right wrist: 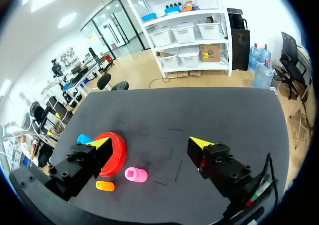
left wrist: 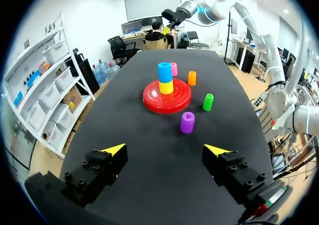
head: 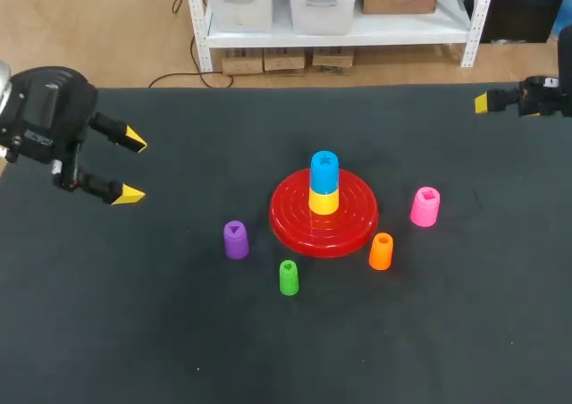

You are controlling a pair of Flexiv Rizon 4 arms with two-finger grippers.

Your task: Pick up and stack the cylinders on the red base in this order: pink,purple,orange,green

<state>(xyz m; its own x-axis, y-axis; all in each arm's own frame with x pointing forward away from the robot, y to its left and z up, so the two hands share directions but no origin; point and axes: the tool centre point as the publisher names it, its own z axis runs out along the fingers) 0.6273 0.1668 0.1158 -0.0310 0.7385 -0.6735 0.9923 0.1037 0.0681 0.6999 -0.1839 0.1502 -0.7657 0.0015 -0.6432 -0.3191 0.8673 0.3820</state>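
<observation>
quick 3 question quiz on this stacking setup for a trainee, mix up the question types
1. True or false: the pink plastic cylinder already sits on the round red plastic base.
2. Which piece is on top of the stack on the base?
A. the blue plastic cylinder
B. the yellow plastic cylinder
C. the green plastic cylinder
3. How many cylinders stand loose on the black table, off the base?

Key
1. False. It stands on the table beside the base.
2. A
3. Four
</observation>
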